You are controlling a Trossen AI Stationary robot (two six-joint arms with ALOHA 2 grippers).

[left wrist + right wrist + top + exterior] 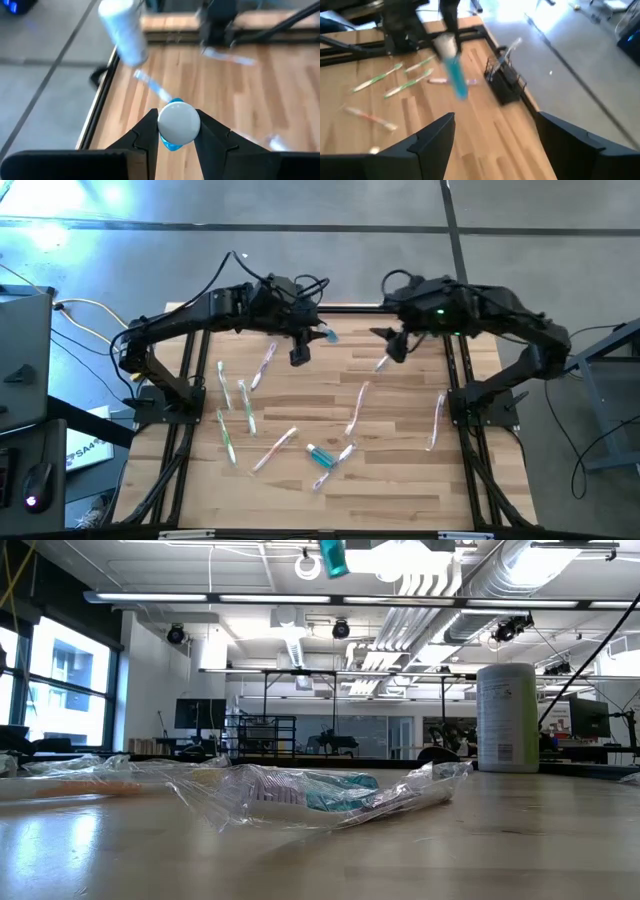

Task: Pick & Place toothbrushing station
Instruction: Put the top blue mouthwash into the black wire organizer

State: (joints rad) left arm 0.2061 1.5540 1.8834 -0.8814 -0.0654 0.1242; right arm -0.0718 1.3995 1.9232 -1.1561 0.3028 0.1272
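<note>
The toothbrushing station [505, 80], a small black rack, is sitting on the wooden table [400, 480] close to its edge, with a wrapped toothbrush [509, 50] sticking up out of it; only the right wrist view is showing it.

The left gripper [178, 131] is hanging above the far middle of the table, its fingers [145, 135] pinching a blue toothpaste tube [178, 122] by the white-capped end, so the tube is pointing down toward the boards. The right gripper [495, 132] is hovering across from it, near the far right part of the table, its fingers spread wide with nothing between them.

Wrapped toothbrushes [240, 405] are lying scattered over the table, with a second teal tube [320, 455] among them. A tall white cylindrical container [508, 718] is standing upright toward the far edge.
</note>
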